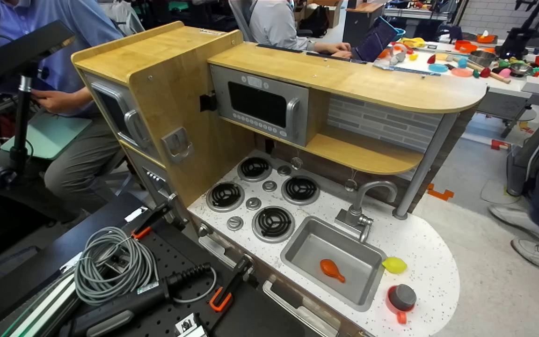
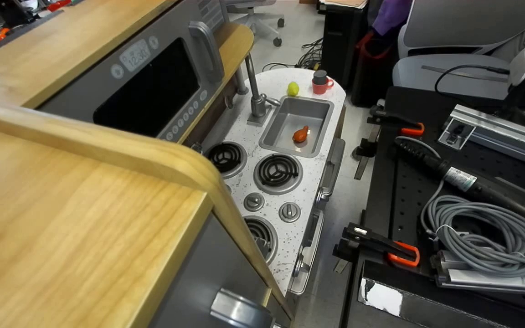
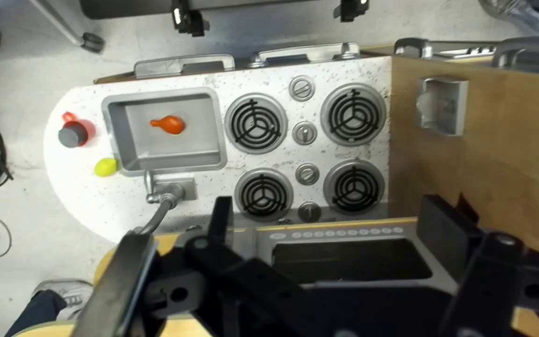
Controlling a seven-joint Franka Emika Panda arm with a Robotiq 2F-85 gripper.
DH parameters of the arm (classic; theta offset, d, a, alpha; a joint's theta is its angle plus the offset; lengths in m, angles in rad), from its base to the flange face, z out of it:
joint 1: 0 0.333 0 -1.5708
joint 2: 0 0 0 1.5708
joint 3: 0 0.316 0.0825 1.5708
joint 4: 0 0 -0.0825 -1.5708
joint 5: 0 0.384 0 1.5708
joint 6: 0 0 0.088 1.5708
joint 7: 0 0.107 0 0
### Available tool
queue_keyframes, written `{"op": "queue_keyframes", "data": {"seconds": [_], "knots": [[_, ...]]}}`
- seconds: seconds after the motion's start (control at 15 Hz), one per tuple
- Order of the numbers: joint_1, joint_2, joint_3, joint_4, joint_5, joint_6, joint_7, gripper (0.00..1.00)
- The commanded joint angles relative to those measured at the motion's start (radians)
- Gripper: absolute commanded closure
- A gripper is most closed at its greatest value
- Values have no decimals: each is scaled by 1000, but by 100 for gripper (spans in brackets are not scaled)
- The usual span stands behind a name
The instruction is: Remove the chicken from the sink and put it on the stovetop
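Observation:
The chicken, a small orange-brown drumstick, lies on the floor of the sink in both exterior views (image 1: 331,270) (image 2: 301,134) and in the wrist view (image 3: 168,124). The sink is a grey basin in the white counter (image 1: 297,237) (image 2: 269,132) (image 3: 174,161). The stovetop, with several black coil burners and silver knobs, lies beside it (image 1: 244,224) (image 2: 267,200) (image 3: 304,152). My gripper (image 3: 328,201) is open and empty in the wrist view. Its fingers are wide apart, with the microwave front and the rear burners seen between them. The gripper is out of view in both exterior views.
A faucet (image 1: 356,210) stands behind the sink. A yellow lemon (image 1: 395,265) and a red cup (image 1: 398,304) with a dark grey item in it sit at the counter's rounded end. A microwave (image 1: 260,105) and wooden shelf (image 1: 367,145) overhang the rear. A tall wooden cabinet (image 1: 194,112) borders the stovetop.

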Motion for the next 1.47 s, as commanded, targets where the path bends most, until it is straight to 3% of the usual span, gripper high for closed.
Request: {"op": "queue_keyframes", "data": {"seconds": [0.0, 0.27, 0.67, 0.93, 1.4], "knots": [[-43, 43, -63, -36, -72, 166, -105, 0], [-102, 159, -146, -78, -91, 385, -176, 0], [-173, 398, -230, -67, -57, 574, -311, 0], [-207, 583, -234, -56, -53, 673, -352, 0], [-205, 929, -225, 8, -77, 869, -298, 0]]}}
